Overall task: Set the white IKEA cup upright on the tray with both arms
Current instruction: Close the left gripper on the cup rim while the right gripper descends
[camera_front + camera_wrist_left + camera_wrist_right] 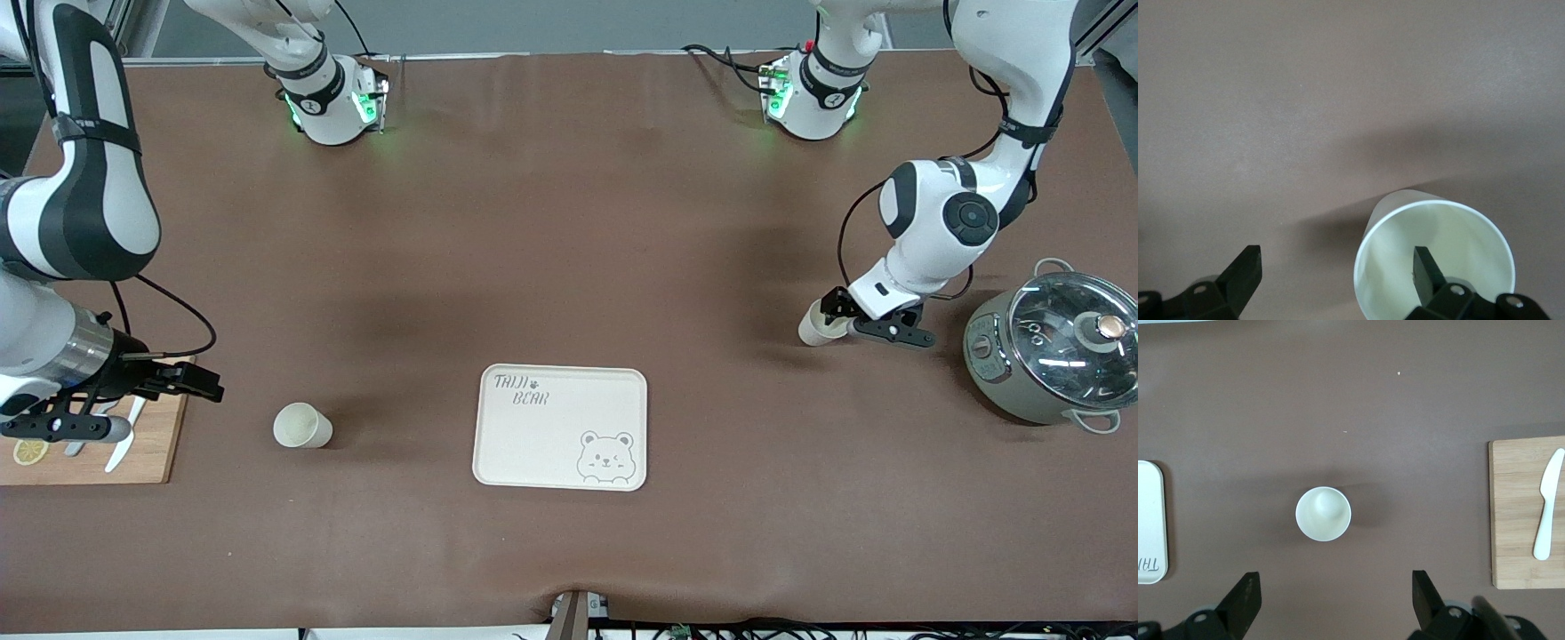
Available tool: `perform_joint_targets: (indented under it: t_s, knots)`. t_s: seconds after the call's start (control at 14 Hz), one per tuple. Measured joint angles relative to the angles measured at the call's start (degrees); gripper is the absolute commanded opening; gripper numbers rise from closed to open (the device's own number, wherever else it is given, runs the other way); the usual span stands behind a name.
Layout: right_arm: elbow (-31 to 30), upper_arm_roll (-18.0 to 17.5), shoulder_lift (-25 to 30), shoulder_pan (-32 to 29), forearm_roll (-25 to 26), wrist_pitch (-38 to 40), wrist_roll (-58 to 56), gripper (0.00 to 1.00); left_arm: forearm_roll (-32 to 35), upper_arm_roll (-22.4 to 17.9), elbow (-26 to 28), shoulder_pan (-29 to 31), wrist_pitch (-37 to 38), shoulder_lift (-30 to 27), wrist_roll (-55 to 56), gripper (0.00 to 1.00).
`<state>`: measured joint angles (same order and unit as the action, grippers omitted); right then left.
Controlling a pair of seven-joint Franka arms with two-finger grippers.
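A white cup stands upright on the brown table, between the wooden board and the cream bear tray. It also shows in the right wrist view, with the tray's edge beside it. My right gripper is open and empty, over the board's edge near this cup. A second white cup sits toward the left arm's end. My left gripper is open at it. In the left wrist view one finger is inside the cup and the other is outside.
A wooden cutting board with a white knife and a lemon slice lies at the right arm's end. A grey pot with a glass lid stands at the left arm's end, close to the left arm.
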<state>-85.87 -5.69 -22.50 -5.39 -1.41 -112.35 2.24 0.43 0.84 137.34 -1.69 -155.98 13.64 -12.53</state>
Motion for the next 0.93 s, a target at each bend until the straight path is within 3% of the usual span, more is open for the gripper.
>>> perform_joint_targets:
  t_s: [0.07, 0.14, 0.21, 0.93]
  knots:
    - [-0.88, 0.0, -0.23, 0.0, 0.01, -1.37, 0.0, 1.0, 0.0, 0.0, 0.0, 0.0, -0.04, 0.0, 0.0, 0.88]
    - [-2.08, 0.0, -0.48, 0.01, 0.17, -2.99, -0.01, 1.0, 0.0, 0.0, -0.01, 0.0, -0.05, 0.0, 0.0, 0.3]
    - [-3.34, 0.0, -0.71, 0.02, 0.7, -4.35, -0.01, 1.0, 0.0, 0.0, -0.01, 0.02, -0.06, 0.0, 0.0, 0.0]
    - [-8.19, 0.15, -3.55, -0.02, 2.61, -11.94, -0.31, 1.0, 0.0, 0.43, 0.04, 1.71, -0.05, -0.7, -2.66, 0.0]
